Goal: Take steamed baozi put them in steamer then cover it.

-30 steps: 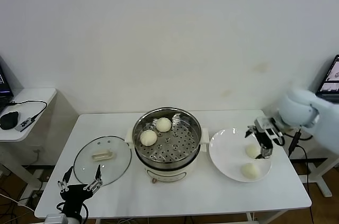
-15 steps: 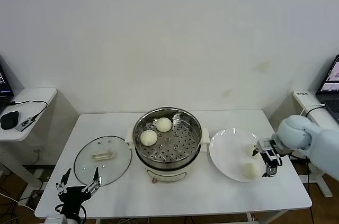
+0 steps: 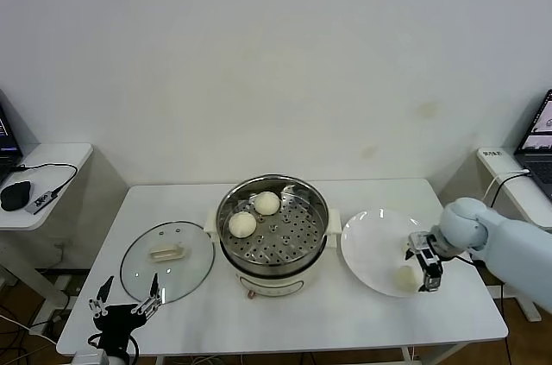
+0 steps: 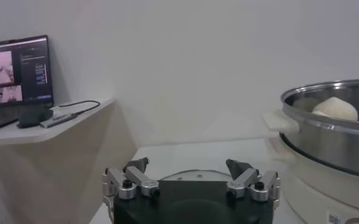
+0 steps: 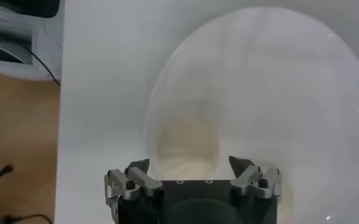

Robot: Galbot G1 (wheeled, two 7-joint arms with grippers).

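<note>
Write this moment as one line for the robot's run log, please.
right gripper: open, over baozi on plate | left gripper: open, idle near cover | steamer: two baozi inside, uncovered

Right hand (image 3: 427, 263) hangs low with fingers spread; left hand (image 3: 126, 306) parked, open.

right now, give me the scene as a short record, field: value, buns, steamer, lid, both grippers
buns in steamer: two baozi on the perforated tray
buns on plate: one baozi visible on the white plate; a second is not clearly visible behind the gripper
steamer: table centre, uncovered
cover: flat on the table, on the steamer's left
right gripper: open, low over the plate's right edge, right beside the visible bun
left gripper: open, parked at the table's front edge near the cover
</note>
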